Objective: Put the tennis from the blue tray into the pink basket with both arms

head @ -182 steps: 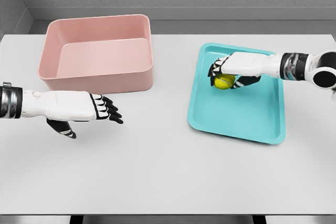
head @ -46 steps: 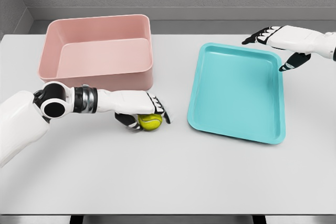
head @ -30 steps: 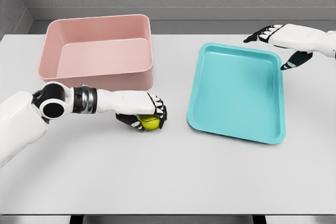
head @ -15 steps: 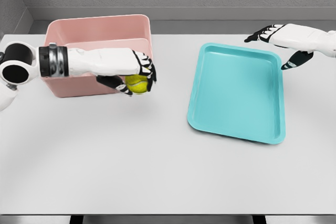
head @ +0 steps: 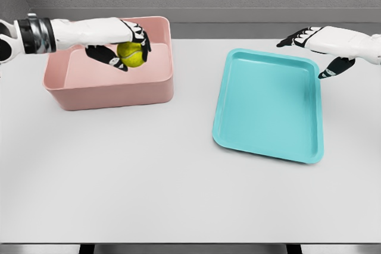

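Note:
A yellow-green tennis ball (head: 131,54) is held in my left hand (head: 126,47), whose fingers curl around it. Hand and ball hover over the inside of the pink basket (head: 113,90), near its right half. The blue tray (head: 271,108) lies flat on the right of the table and holds nothing. My right hand (head: 314,49) floats above the tray's far right corner, its fingers spread and holding nothing.
The white table (head: 178,194) stretches wide in front of the basket and tray. A grey wall runs behind the table's far edge. The pink basket stands at the far left, close to that edge.
My left hand has lifted the ball up and leftward, from in front of the basket's front wall to above its inside. The right hand has stayed put.

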`<action>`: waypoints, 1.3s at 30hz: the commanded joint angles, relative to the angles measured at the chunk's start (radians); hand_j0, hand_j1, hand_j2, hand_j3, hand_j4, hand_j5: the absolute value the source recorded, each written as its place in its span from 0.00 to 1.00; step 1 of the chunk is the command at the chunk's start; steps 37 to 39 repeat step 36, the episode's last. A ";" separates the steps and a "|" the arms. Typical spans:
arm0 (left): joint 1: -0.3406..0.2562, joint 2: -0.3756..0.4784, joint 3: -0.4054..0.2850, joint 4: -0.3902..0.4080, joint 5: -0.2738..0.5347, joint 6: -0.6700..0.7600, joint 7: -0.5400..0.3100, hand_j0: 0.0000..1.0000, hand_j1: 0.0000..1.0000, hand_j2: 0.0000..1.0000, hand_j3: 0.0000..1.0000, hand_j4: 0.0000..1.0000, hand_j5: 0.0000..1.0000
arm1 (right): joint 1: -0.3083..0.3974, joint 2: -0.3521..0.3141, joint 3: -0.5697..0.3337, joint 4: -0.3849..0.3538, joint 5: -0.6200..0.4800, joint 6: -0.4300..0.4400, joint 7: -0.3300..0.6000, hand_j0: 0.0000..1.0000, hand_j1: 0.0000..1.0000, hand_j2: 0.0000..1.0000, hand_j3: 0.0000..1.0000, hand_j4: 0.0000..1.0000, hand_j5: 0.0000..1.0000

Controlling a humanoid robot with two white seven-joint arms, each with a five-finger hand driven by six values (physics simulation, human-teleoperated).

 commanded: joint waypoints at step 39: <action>0.242 0.317 0.186 -0.281 0.022 0.004 0.034 1.00 1.00 1.00 1.00 1.00 1.00 | -0.002 -0.002 -0.001 -0.001 -0.006 0.002 -0.002 1.00 1.00 1.00 1.00 1.00 1.00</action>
